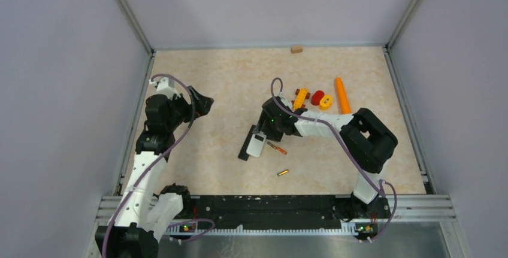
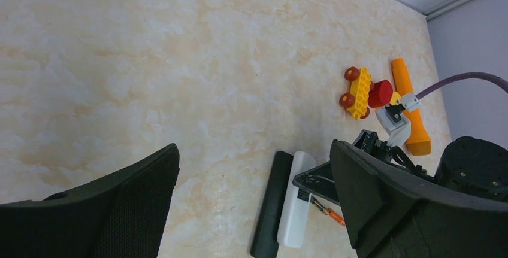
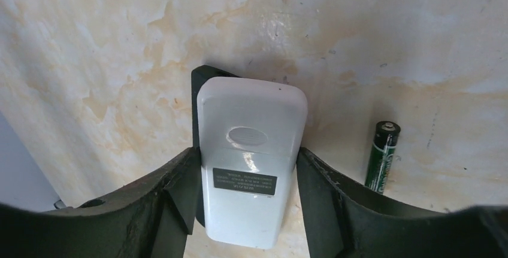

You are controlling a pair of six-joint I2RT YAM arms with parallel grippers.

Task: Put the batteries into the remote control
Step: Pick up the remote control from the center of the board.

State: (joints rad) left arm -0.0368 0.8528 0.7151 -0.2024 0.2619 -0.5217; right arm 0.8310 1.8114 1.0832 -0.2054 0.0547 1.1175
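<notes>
A white remote body (image 1: pixel 256 145) lies label up on the table against a slim black bar (image 1: pixel 245 145). My right gripper (image 1: pixel 259 135) straddles the white body's end. In the right wrist view both fingers press the sides of the white body (image 3: pixel 248 126), and the black bar (image 3: pixel 195 90) shows behind its left edge. One battery (image 1: pixel 277 148) lies just right of the remote, green and black in the right wrist view (image 3: pixel 383 156). A second battery (image 1: pixel 283 173) lies nearer the front. My left gripper (image 1: pixel 200 103) is open and empty, raised at the left.
An orange carrot-shaped cone (image 1: pixel 342 95), a yellow toy car (image 1: pixel 300 98), a red piece (image 1: pixel 317 97) and a yellow ring (image 1: pixel 325 102) lie behind the right arm. A small wooden block (image 1: pixel 296 49) sits at the back wall. Walls enclose the table.
</notes>
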